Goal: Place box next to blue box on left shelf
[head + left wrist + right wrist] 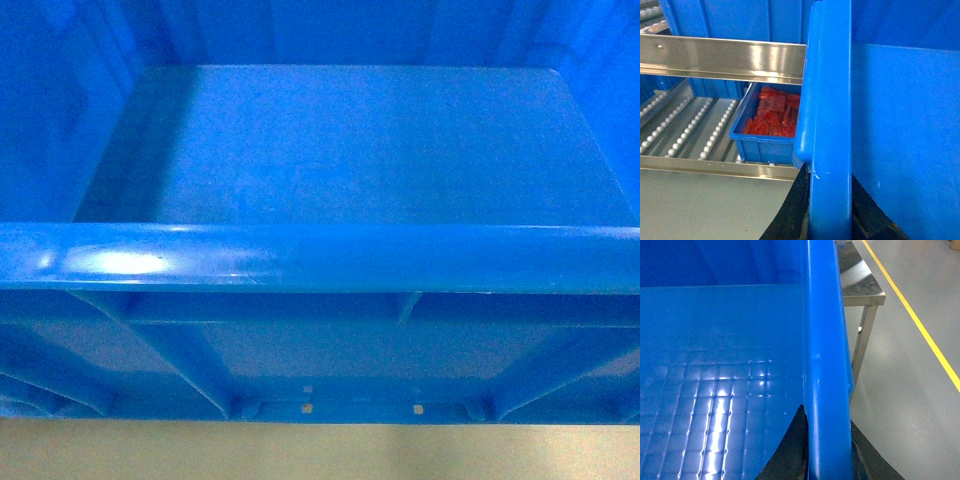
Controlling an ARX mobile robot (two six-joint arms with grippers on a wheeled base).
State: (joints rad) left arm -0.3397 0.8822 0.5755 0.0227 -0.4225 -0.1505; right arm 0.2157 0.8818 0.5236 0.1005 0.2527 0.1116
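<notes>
Both claws, one clamped on each side rim of the box [320, 255], carry it level, with the smaller blue box [765, 132] on the shelf [720, 60] to its left.

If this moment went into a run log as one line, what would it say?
carried: blue crate, empty | fingers: both straddle side rims | left: roller shelf, small blue bin of red items | placed: not yet

Box [830, 125] rt of small bin [765, 135], bin on roller shelf [685, 130].
</notes>
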